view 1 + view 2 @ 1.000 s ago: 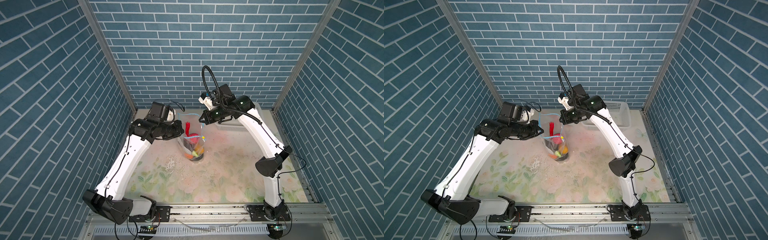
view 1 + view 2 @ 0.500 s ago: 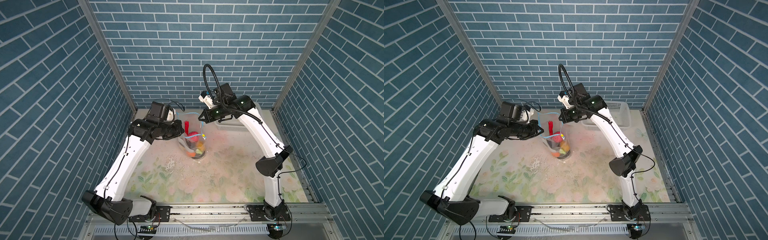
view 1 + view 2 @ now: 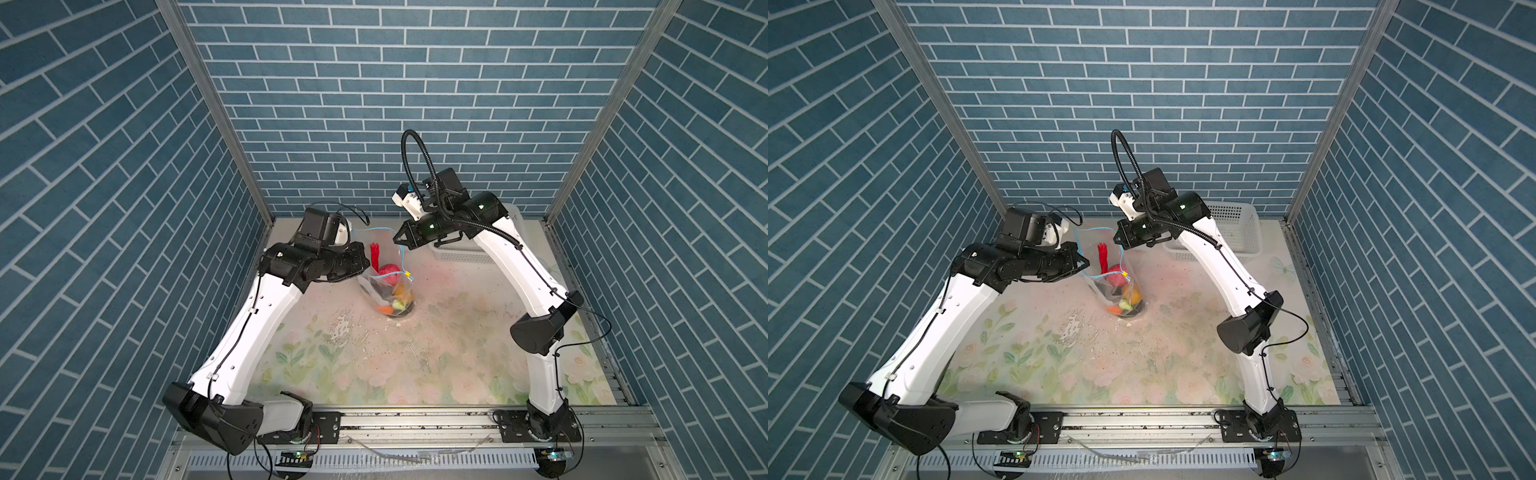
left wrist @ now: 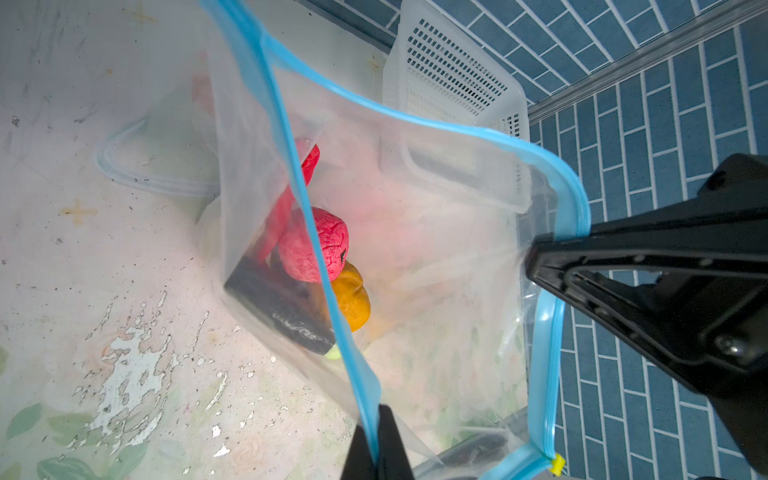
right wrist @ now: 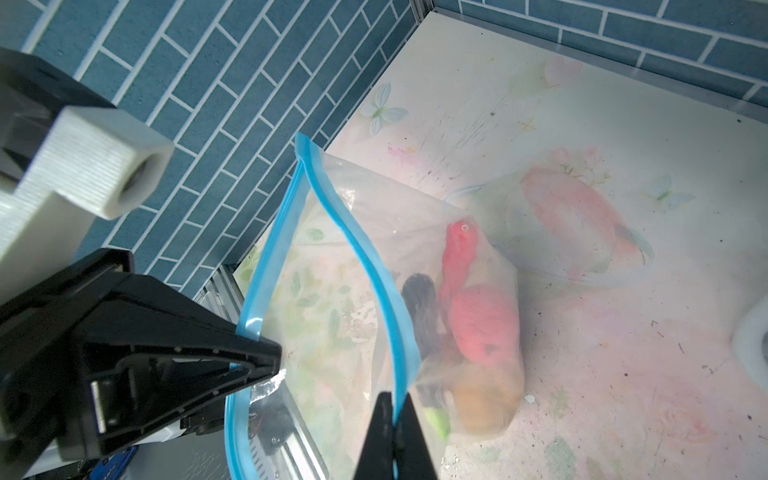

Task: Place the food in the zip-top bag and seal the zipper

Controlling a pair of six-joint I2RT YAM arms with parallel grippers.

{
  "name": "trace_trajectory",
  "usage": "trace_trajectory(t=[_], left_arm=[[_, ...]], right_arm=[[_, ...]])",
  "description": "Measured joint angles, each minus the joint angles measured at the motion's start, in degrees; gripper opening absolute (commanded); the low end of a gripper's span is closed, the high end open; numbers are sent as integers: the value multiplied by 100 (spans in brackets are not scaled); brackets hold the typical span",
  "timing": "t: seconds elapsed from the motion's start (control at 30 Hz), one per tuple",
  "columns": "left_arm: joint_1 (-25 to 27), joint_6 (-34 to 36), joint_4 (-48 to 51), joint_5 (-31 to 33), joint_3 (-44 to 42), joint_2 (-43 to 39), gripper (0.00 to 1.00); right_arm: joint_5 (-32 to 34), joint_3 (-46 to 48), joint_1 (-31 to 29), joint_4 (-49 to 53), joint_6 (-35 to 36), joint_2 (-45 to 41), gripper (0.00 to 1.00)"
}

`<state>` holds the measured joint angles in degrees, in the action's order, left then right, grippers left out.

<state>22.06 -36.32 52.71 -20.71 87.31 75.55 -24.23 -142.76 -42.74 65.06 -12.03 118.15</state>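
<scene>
The clear zip-top bag (image 3: 384, 291) (image 3: 1119, 293) stands with its mouth held wide and its bottom on the table. My left gripper (image 4: 377, 419) (image 3: 368, 262) is shut on one side of the light-blue zipper (image 4: 291, 166). My right gripper (image 5: 395, 405) (image 3: 395, 240) is shut on the opposite side of the zipper (image 5: 374, 266). The yellow slider (image 4: 557, 463) sits at the strip's end. The food lies inside the bag: a pink ball (image 4: 316, 245), a red strip (image 5: 457, 253), an orange piece (image 4: 353, 299), black ovals (image 4: 282, 311) and a green bit (image 5: 438, 419).
A white perforated basket (image 3: 469, 253) (image 3: 1237, 224) (image 4: 453, 83) stands at the back right, just behind the right arm. The floral table cover has a worn, flaked patch (image 3: 343, 328) in front of the bag. Brick walls close in the back and both sides.
Both grippers keep their hold on the bag's rim and have hardly moved. The food has settled a little inside the bag, and the pink ball shows more plainly.
</scene>
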Motion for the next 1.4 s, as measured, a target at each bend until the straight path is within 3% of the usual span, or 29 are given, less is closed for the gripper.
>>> trace_trajectory(t=[0.1,0.27,0.4,0.47,0.57,0.73,0.9,1.2,1.4], left_arm=[[0,-4,-42,-11,-20,2,0],[0,-15,-105,-39,-20,33,0],[0,-31,-160,-98,-20,61,0],[0,-39,-219,-136,-24,83,0],[0,-57,-310,-166,-26,109,0],[0,-85,-407,-210,-35,125,0],[0,-129,-479,-249,-72,125,0],[0,-175,-579,-249,-197,94,0],[0,-188,-599,-249,-240,24,0]], right_arm=[[2,0,0,-11,37,33,8],[22,-26,4,-68,157,61,48],[46,11,4,-201,378,-7,61],[63,393,4,-463,503,-245,62],[66,1735,9,-1163,664,-1073,62],[-9,4306,11,-2940,964,-2822,62],[-166,5947,11,-4708,1300,-3814,62],[-197,8478,68,-7471,1729,-4310,60],[-199,8955,229,-8411,1661,-4310,49]])
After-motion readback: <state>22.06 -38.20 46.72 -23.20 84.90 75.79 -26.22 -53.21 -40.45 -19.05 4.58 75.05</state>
